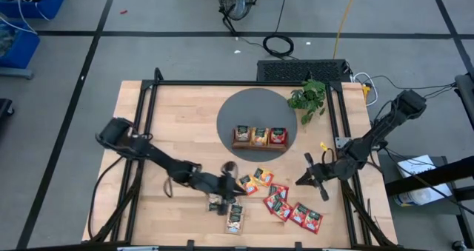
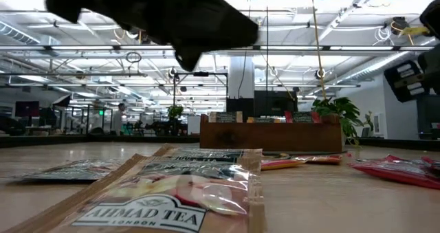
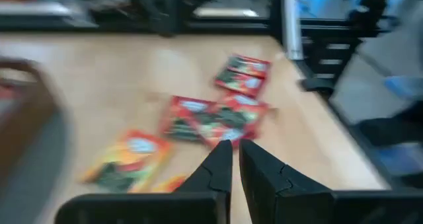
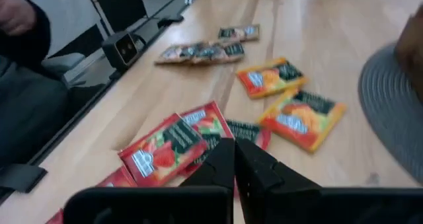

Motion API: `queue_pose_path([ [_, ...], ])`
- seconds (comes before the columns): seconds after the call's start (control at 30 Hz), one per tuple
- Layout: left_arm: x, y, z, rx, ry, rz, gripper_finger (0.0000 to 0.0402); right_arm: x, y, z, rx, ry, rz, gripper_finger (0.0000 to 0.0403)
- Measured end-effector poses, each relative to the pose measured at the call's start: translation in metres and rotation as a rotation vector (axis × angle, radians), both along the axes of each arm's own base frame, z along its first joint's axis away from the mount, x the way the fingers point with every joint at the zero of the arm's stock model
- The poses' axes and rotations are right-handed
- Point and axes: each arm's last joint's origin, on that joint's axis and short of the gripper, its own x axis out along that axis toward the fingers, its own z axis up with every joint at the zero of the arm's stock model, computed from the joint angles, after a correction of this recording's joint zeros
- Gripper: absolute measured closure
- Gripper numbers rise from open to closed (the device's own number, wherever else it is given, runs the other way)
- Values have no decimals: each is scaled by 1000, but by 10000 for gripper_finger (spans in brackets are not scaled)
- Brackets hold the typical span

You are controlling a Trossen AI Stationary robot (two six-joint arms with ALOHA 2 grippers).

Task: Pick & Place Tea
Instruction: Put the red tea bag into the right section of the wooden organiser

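Here, seen from above and from both wrists:
Worktop (image 1: 178, 125): pale wood inside a black frame, both dark arms reaching in from the sides.
Loose tea sachets (image 1: 285, 206): scattered flat along the near edge; red ones clustered toward the right, orange ones (image 1: 255, 181) nearer the middle, pale green-white ones (image 1: 235, 218) toward the left.
Wooden tray (image 1: 259, 137): on a round grey mat (image 1: 229, 114) at the worktop's centre, sachets standing in all three compartments.
Plant (image 1: 309, 99): leafy green, just beside the mat on the far right.
Left claw (image 1: 228, 178): above the near-centre of the worktop, close to the pale and orange sachets; fingers (image 3: 215, 174) pressed together, nothing pinched.
Right claw (image 1: 309, 177): raised near the right side, just beyond the red cluster; fingers (image 4: 221, 161) pressed together, nothing between them.
Low view: a pale sachet (image 2: 165, 198) marked AHMAD TEA lying flat, close to the camera.
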Motion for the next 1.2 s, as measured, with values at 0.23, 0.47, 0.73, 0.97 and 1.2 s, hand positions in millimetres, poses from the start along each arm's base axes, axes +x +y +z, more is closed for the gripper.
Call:
queue_pose_path([
  [0.23, 44, -13, -14, -73, 48, -52, 371, -2, -1, -12, -9, 47, -7, 401],
  [0.47, 73, -17, -18, -122, 139, -15, 369, 7, 10, -10, -12, 4, 119, 402],
  [0.73, 90, -26, -24, -139, 179, -36, 290, 30, 36, -8, -68, 69, 226, 403],
  [0.97, 99, -14, -34, -198, 313, 73, 212, 54, 60, -15, -105, 135, 286, 403],
  [1.2, 100, -12, -42, -215, 345, 108, 205, 80, 77, -23, -154, 156, 360, 403],
])
